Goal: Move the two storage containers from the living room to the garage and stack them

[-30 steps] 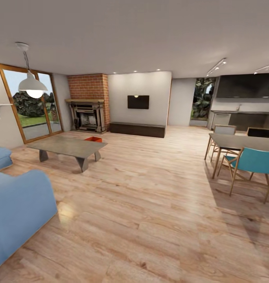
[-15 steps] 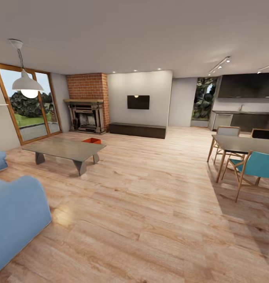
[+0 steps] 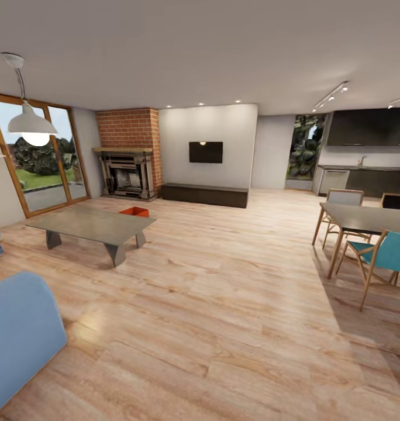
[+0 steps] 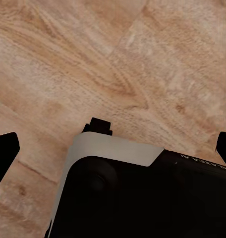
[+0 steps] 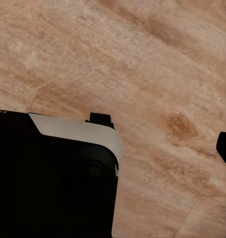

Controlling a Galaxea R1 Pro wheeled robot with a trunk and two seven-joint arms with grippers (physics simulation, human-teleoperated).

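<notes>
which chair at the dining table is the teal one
The teal chair is the near one, on this side of the dining table. The two chairs on the far side are grey or dark.

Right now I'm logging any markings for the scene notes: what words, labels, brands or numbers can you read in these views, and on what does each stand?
One marking: small pale lettering on the dark robot body in the left wrist view, too small and blurred to read.
No text on the wall TV, the brick fireplace, the orange-red container behind the coffee table, or the kitchen cabinets.
</notes>
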